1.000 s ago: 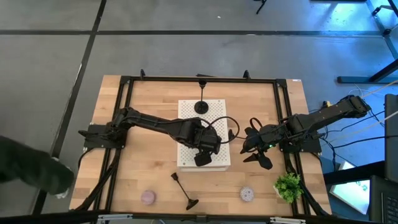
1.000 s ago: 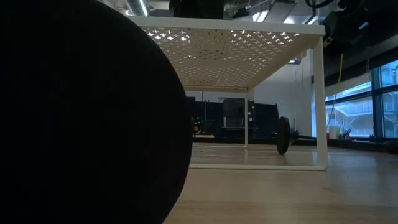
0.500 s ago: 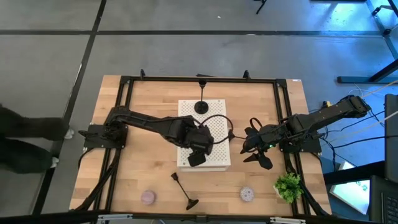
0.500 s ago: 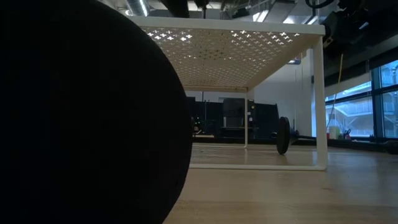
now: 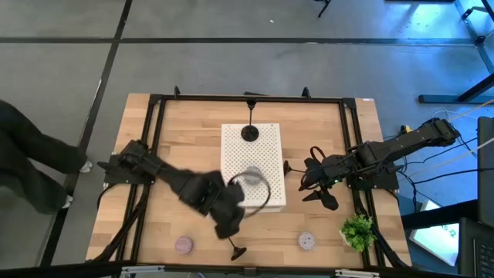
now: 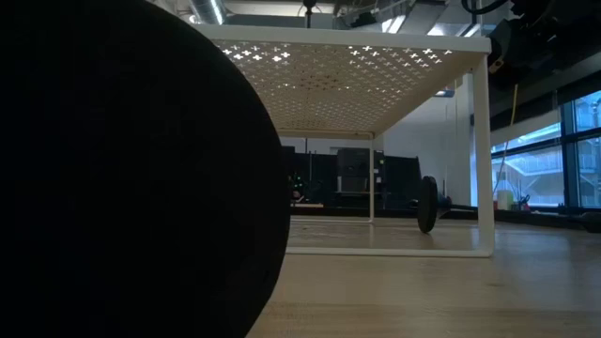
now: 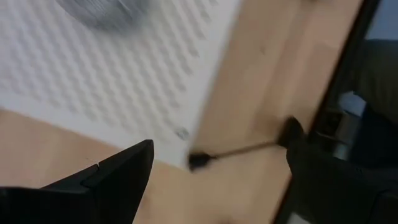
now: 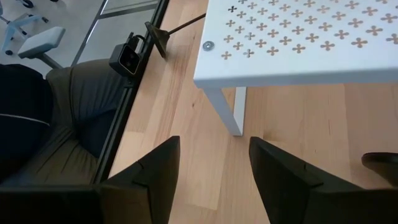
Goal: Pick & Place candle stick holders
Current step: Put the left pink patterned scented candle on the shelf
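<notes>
on the wooden worktop (image 5: 185, 131) i count three black candle stick holders and three low pucks. one black holder (image 5: 250, 131) stands upright at the far end of the white perforated board (image 5: 266, 154), thin stem rising from a round base. another black holder (image 5: 229, 237) lies tipped over on the bare wood near the front edge, its stem slanting away from its round base – the left wrist view shows it too, just past the board's corner. a grey puck (image 5: 248, 178) sits on the board's near half, blurred in the left wrist view. a pink puck (image 5: 183, 245) and a lavender puck (image 5: 307, 241) rest on the wood near the front edge, well apart, one to each side of the fallen holder. one small green plant (image 5: 357, 230) stands at the front right corner.

a second ago the left arm lay stretched across the board with its pincer over the near half, hiding that spot; now it has swung off the board toward the front, and the grey puck is left uncovered there. the left pincer (image 5: 225, 226) hangs high above the fallen holder's stem, fingers (image 7: 121, 171) spread wide and holding nothing. the right pincer (image 5: 312, 184) has not moved – it waits to the right of the board, fingers (image 8: 149, 171) apart and empty.
</notes>
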Available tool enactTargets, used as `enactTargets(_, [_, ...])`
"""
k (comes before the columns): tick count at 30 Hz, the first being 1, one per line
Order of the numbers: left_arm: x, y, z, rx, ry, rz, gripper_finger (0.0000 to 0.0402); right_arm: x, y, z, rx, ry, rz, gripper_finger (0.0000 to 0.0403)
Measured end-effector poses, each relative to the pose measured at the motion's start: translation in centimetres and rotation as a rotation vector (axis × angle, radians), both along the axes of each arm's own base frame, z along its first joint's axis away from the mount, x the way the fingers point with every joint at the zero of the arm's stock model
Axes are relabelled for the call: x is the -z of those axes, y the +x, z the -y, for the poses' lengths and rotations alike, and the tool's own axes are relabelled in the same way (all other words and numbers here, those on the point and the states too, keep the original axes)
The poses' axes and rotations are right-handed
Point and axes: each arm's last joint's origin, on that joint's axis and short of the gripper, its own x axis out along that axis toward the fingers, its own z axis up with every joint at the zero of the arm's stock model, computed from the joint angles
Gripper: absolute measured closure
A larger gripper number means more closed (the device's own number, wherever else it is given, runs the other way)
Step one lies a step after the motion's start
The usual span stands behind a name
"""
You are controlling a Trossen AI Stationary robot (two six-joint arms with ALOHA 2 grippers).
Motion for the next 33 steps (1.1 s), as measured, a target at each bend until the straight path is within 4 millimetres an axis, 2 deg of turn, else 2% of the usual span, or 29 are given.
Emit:
enactTargets(9, [1.3,-4.2,7.1,-0.13,-0.071,0.004,0.0036,0.0,0.0,0.0,0.0,0.001,0.0,0.0208])
enactTargets(14, [3.0,-6.8,9.2,-0.345,-0.08,-0.023,0.0036,0.0,0.0,0.0,0.001,0.002,0.001,0.0208])
enactTargets(18, [4.9,-8.7,10.8,-0.417,-0.089,-0.066,0.0036,0.0,0.0,0.0,0.002,0.002,0.0,0.0208])
enactTargets(22, [7.1,-10.1,11.7,-0.5,-0.102,-0.16,0.0036,0.0,0.0,0.0,0.002,0.003,0.0,0.0208])
enactTargets(26, [8.8,-10.3,12.1,-0.523,-0.13,-0.246,0.0036,0.0,0.0,0.0,0.003,0.004,0.0,0.0208])
enactTargets(33, [9.5,-9.9,11.8,-0.506,-0.125,-0.246,0.0035,0.0,0.0,0.0,0.002,0.002,0.003,0.0208])
